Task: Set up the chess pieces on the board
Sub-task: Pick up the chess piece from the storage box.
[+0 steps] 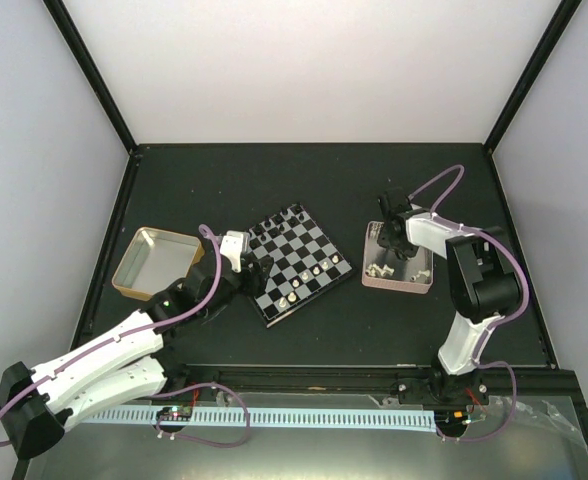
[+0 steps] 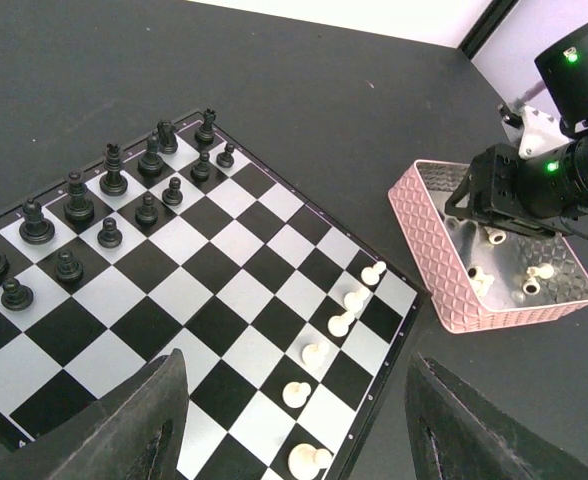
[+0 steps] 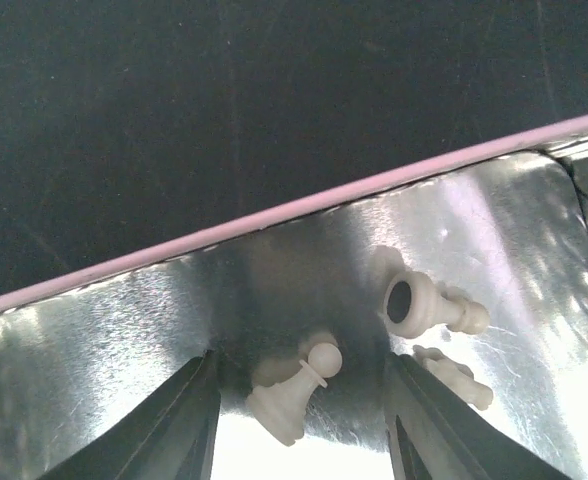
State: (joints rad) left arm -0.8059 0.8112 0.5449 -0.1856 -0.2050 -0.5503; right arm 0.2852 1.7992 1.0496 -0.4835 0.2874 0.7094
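Right wrist view: your right gripper [image 3: 299,425] hangs open over a cream-white pawn [image 3: 292,392] in the pink perforated tray [image 3: 274,214].

You are on the pick step. The pawn lies tilted on the tray's shiny floor between the two spread fingers, not yet gripped, and two more cream pieces [image 3: 434,305] lie just beside it. The small black-and-white chessboard [image 2: 244,295] sits on the dark bench [image 2: 274,80], near the tray, on your left of it. Black chessmen [image 2: 114,180] stand in two rows along its far side, and a line of cream pawns [image 2: 341,323] runs along the tray-side edge. Your left gripper [image 2: 299,420] hovers open and empty above the middle of the board's left edge. Next, by my judgement, you lower, close on the pawn's body, lift clear of the rim and carry it to a vacant square in that line; it may slip on the slick floor.
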